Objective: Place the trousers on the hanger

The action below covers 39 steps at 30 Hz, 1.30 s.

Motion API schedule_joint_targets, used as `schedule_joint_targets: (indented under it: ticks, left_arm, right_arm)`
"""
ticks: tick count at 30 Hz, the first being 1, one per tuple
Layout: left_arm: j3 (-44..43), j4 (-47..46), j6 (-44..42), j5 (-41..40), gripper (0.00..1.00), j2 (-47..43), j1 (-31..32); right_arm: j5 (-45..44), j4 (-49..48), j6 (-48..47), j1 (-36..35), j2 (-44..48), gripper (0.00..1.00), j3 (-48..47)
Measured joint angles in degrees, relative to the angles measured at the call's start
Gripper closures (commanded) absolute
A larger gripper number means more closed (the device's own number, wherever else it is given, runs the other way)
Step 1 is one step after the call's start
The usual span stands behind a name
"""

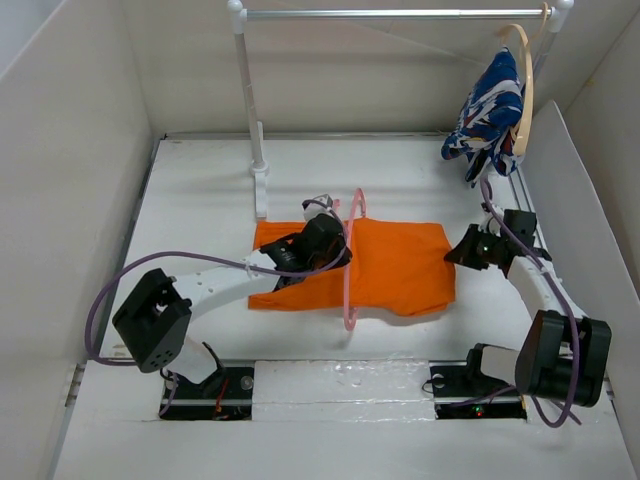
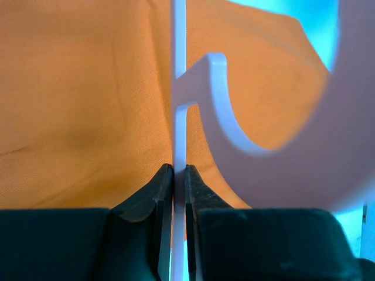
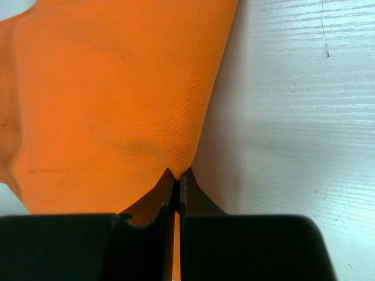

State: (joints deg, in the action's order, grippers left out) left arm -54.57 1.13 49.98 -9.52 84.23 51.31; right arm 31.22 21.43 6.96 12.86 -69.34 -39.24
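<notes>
Trousers [image 1: 400, 265] spread out, right edge lifted, at centre of top view. Left gripper [image 2: 179, 175] closing tight on thin bar of hanger [image 1: 347, 280], standing it upright across cloth. Right gripper [image 3: 178, 180] pinching trousers' right edge, jaws nearly together. Threading apparently underway; draping over hanger not yet done.

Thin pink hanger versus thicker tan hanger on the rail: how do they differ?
The thin pink looped hanger stands on edge across the orange cloth trousers, pinched by the left hand; the thicker tan hanger hangs from the metal rail. The tan one carries a blue-and-white patterned garment; the pink one's trousers lie partly on the white table. Both are curved.
</notes>
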Motion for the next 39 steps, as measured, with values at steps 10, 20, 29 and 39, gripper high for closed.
schedule_joint_targets:
  ticks: [10, 20, 29, 39]
  left_arm:
    - [-8.7, 6.2, -1.8, -8.0, 1.00, 2.8, 5.0]
    - [-24.3, 11.7, -8.2, -16.4, 1.00, 5.3, 7.7]
    - [-42.5, 16.9, -14.2, -17.0, 1.00, 8.9, 8.0]
    - [-48.7, 19.4, -17.2, -16.8, 1.00, 11.5, 8.0]
  right_arm:
    - [-2.1, -2.6, 0.8, -2.0, -3.7, 1.00, 1.2]
    - [-3.9, 7.7, -1.2, -9.6, 1.8, 0.29, -8.8]
    - [-3.1, 8.6, 4.9, -30.5, 16.9, 0.20, -26.5]
    - [-4.5, -1.5, 21.2, -42.8, 14.0, 0.17, -23.3]
